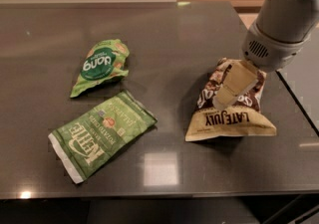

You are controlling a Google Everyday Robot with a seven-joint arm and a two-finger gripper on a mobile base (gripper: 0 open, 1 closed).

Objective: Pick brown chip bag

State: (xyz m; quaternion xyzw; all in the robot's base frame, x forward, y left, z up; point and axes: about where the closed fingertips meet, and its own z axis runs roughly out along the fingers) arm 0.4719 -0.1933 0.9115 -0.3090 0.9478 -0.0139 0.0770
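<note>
Tabletop: dark, glossy and grey-brown, with patches of light glare near its front edge; a pale wall and a tan floor lie beyond its far edge.
Far left: a small green "dang" bag, crumpled, its lettering upside down to the camera.
Left front: a flat green Kettle chip bag, lying askew just below the "dang" bag, near it but apart.
Right of centre: the brown chip bag, puffy and dark brown, with a tan band reading "LATE JULY". It sits well apart from both green bags. Its broad tan end faces the camera and its narrower end points away, up under the arm.
Long axis: roughly front to back on the tabletop, leaning a little to the right at the far end.
Right: the gripper reaches down from the grey wrist housing and hovers over the dark upper half of the brown chip bag, not yet touching it.
Gripper state: not clamped on the bag; cannot tell how far it is open.
Key relation: the bag lies directly under and in front of the gripper, so the move ahead likely depends on a firm hold near that upper end before any lift.
</note>
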